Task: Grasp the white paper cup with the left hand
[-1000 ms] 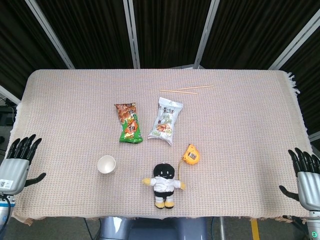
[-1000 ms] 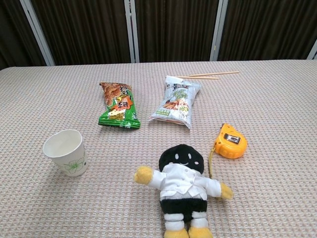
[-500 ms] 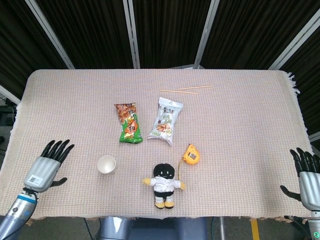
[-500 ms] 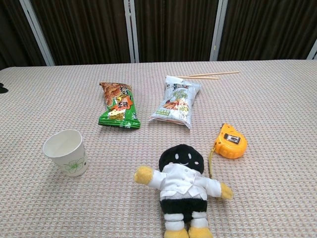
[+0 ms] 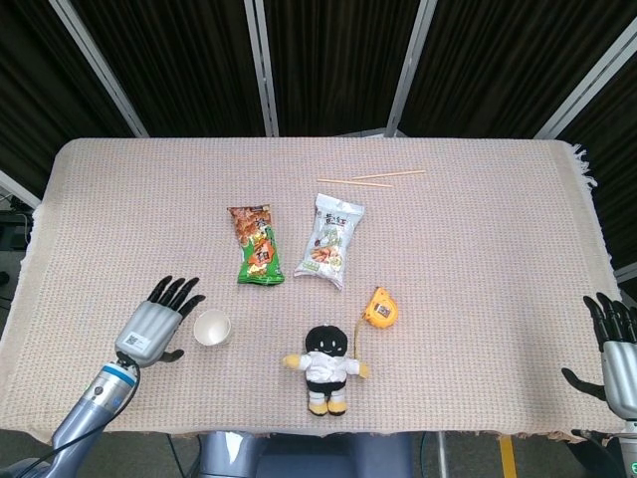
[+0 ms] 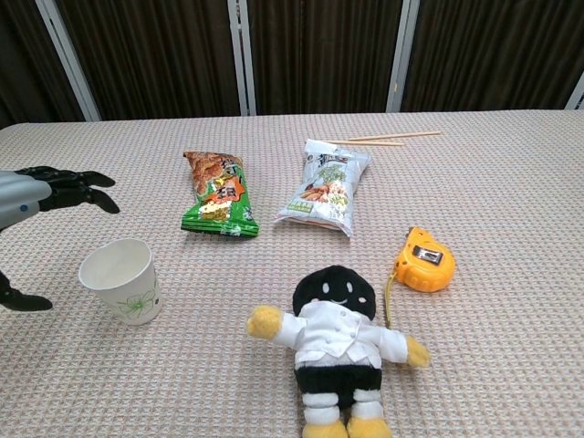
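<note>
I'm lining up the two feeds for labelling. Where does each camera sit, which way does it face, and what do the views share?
Head view: high above the near table edge, looking steeply down at the whole table; shows the left hand and forearm, and the right hand at the far right edge.
Chest view: low at the near edge, looking across the table toward the dark curtains; only the left hand enters at the left edge.
Shared: white paper cup, plush doll, tape measure, two snack bags, chopsticks.
</note>
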### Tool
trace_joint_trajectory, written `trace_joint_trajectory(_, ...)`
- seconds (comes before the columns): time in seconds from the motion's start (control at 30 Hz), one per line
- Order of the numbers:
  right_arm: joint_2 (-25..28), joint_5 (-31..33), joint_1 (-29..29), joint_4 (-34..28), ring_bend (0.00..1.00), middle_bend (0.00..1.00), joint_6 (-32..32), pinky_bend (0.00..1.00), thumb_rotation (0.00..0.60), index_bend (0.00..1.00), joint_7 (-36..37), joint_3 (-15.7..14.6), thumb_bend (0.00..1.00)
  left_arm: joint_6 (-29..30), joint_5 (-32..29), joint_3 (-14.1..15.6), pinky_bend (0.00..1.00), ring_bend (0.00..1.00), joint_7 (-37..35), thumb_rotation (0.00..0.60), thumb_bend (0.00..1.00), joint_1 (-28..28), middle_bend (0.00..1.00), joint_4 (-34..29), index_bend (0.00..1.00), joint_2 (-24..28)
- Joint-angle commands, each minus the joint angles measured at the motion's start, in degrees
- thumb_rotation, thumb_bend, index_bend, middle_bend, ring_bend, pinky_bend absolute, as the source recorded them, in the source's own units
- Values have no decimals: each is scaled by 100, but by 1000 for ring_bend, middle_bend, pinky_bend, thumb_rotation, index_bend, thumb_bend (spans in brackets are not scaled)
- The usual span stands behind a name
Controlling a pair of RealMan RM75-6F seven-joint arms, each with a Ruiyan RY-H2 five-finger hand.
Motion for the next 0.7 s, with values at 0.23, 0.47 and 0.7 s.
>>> trace_joint_trajectory(0.23,5,5,0,3,0,0,-4,0,600,2,-5,1,71,-234,-584,-71,0,0,599,600,103,-323,0,21,177,-435)
trace_joint_trajectory(0.47,11,-4,0,-2,0,0,-4,0,600,2,23,3,72,-176,-959,-124,0,0,850,600,255,-459,0,168,322,-785)
trace_joint_trajectory(0.7,13,-15,-6,-4,0,0,10,0,600,2,30,1,72,8,-1034,-186,0,0,496,600,259,-441,0,151,340,-938)
